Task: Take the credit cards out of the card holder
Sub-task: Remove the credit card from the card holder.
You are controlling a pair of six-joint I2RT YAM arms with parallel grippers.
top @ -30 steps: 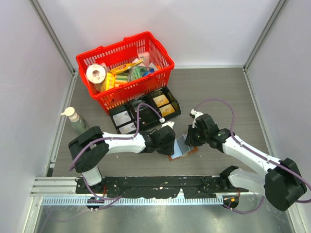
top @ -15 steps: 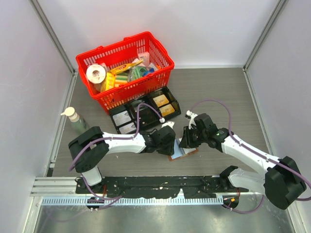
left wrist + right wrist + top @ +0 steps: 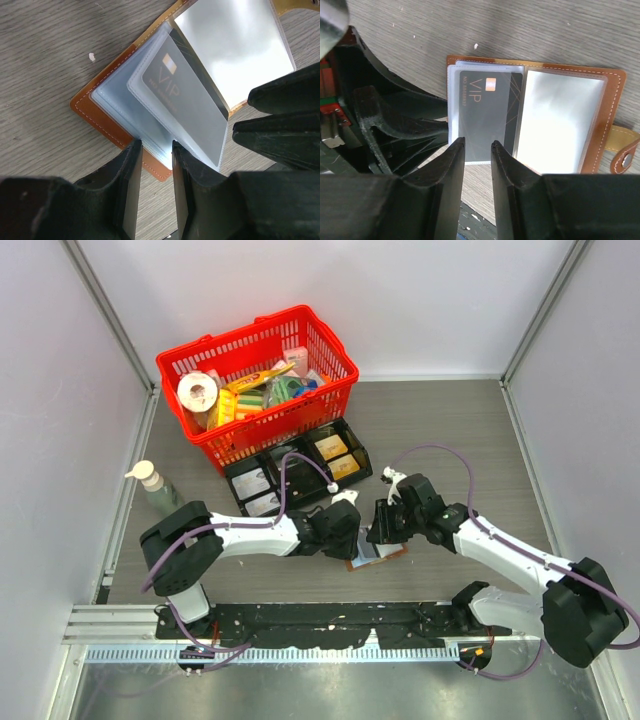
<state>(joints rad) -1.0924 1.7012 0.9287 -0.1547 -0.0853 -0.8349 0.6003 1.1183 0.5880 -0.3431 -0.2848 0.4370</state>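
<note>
Brown leather showed low on the tabletop [image 3: 450,430] in the top view. The card holder [image 3: 378,554] lay open near 6 o'clock. The left pincer [image 3: 350,530] was at its 10 o'clock and the right pincer [image 3: 382,530] at its 12 o'clock, both close over it. A red basket [image 3: 290,430] sat at 11 o'clock with a black tray [image 3: 362,447] just beside it, and a green bottle [image 3: 157,495] stood at 9 o'clock. All were well apart from the job. Only the two arms crowded each other.

From the left wrist, the left pincer [image 3: 154,150] had a thin gap, and the card holder's [image 3: 95,112] brown edge showed in it. I could not tell if it squeezed. A dark credit card [image 3: 185,102] sat in a clear sleeve. The right pincer [image 3: 242,114] met that sleeve at 3 o'clock.

From the right wrist, the right pincer [image 3: 478,147] was nearly closed over the credit card's [image 3: 487,110] bottom edge. I could not tell if it gripped. The step looked like pulling out a card. Next, one pincer must pin the holder flat while the other slides the card straight out.
</note>
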